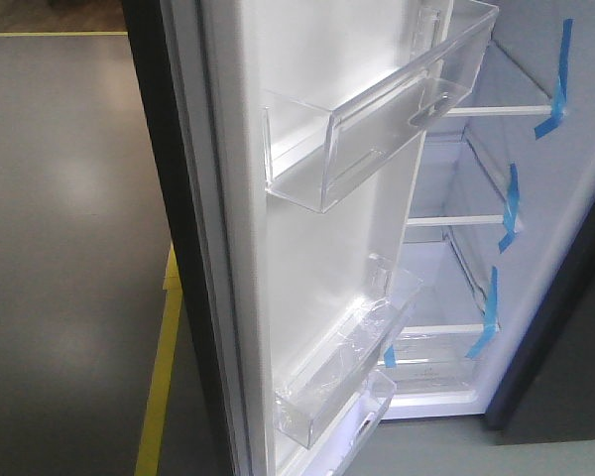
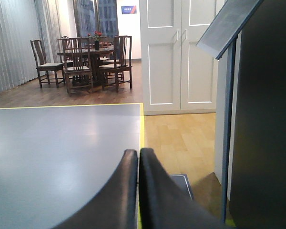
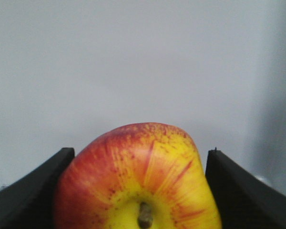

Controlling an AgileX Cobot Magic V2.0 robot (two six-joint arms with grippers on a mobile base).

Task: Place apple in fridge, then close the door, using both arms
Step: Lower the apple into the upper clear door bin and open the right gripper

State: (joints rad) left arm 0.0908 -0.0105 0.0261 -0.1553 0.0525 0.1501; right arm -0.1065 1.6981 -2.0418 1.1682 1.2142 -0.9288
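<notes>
The red apple (image 3: 138,181), with its yellow patch and stem facing the camera, sits between the two black fingers of my right gripper (image 3: 140,151), which is shut on it in front of a plain white surface. My left gripper (image 2: 138,152) is shut and empty, its fingers pressed together above the floor. The fridge (image 1: 456,258) stands open, with a white interior and shelves marked with blue tape (image 1: 511,208). Its door (image 1: 307,248) is swung wide, with clear plastic bins (image 1: 377,109) on the white inner side. No arm shows in the front view.
A yellow floor line (image 1: 164,367) borders the grey floor left of the door. In the left wrist view, a dark upright panel (image 2: 267,119) stands close on the right. White double doors (image 2: 181,52) and a dining table with chairs (image 2: 86,62) are far behind.
</notes>
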